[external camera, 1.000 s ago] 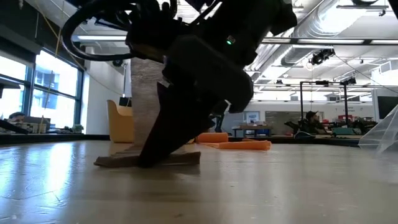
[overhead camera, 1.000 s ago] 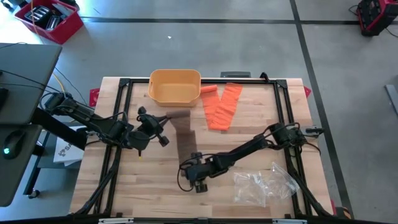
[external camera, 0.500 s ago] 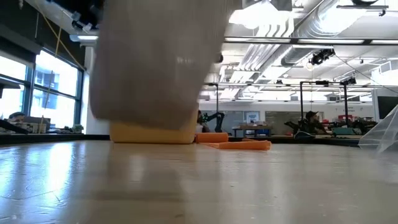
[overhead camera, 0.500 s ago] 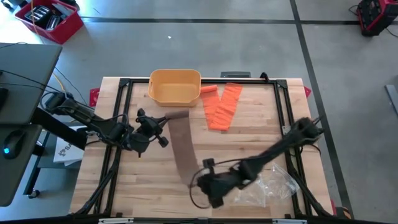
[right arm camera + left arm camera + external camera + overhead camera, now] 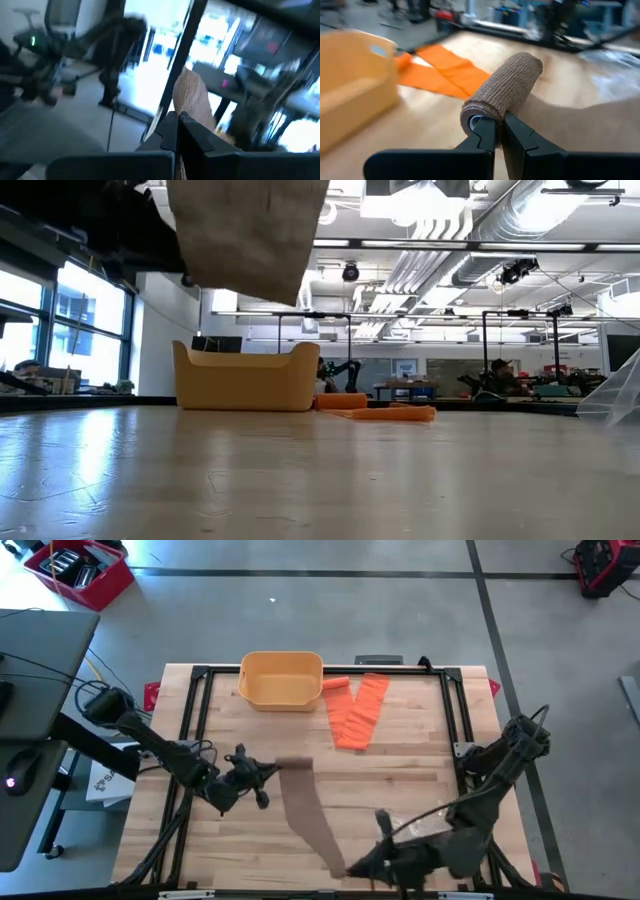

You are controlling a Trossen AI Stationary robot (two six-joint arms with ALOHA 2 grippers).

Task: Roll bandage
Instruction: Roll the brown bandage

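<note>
Between the yellow bin (image 5: 282,679) and the near edge of the bench (image 5: 400,765), the brown bandage (image 5: 305,802) stretches as a long strip, raised off the wood as the low view shows. Your left gripper (image 5: 262,772) sits on the near-left side of the bin and is clamped on the rolled end (image 5: 503,93); in its wrist view the two fingers are pinched together into the core of the roll. Your right gripper (image 5: 362,866) is well away from the bin, at the near edge beside the clear plastic bag (image 5: 432,827), pinched shut on the loose tail (image 5: 194,101).

The relation that matters for you: the strip's long axis runs from the roll diagonally away from the bin toward the right gripper, while the roll's own axis lies across that line. The left arm is the one at the roll, so winding likely falls to it, with the right keeping the tail taut and feeding it back toward the bin.

Right of the bin, orange bandage strips (image 5: 358,712) lie flat and apart from the brown one.

No brand, label or writing can be read anywhere.
</note>
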